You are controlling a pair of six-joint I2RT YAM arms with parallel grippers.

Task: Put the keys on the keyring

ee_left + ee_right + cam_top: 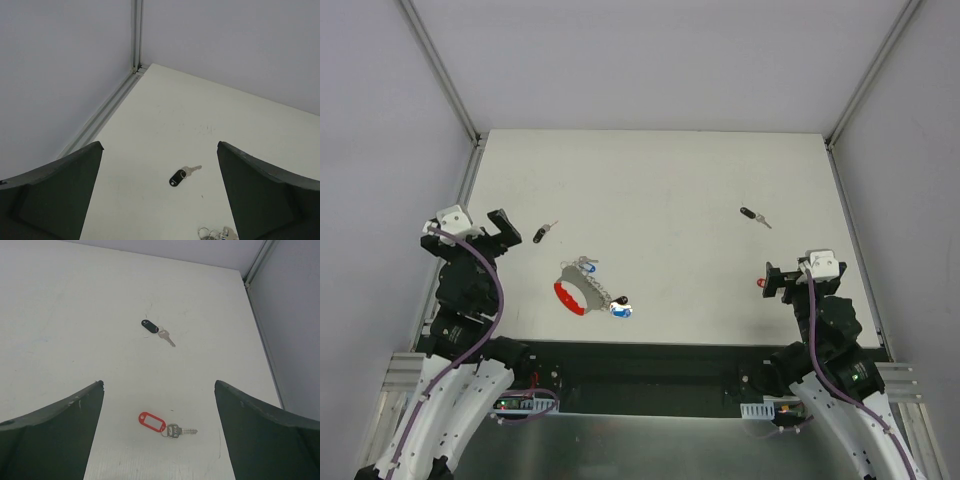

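Observation:
The keyring (582, 287), a grey D-shaped loop with a red band and blue tags, lies near the table's front centre-left; its small rings show at the bottom of the left wrist view (215, 233). One black-headed key (542, 233) lies left of centre, between my open left gripper's (503, 232) jaws in the left wrist view (183, 175). A second black-headed key (754, 216) lies at the right, seen ahead in the right wrist view (156, 330). My right gripper (775, 283) is open and empty.
A red-tagged key (162, 426) lies on the table well below my right gripper's jaws, also seen in the top view (760, 285). Grey walls and metal rails (448, 95) close the table on three sides.

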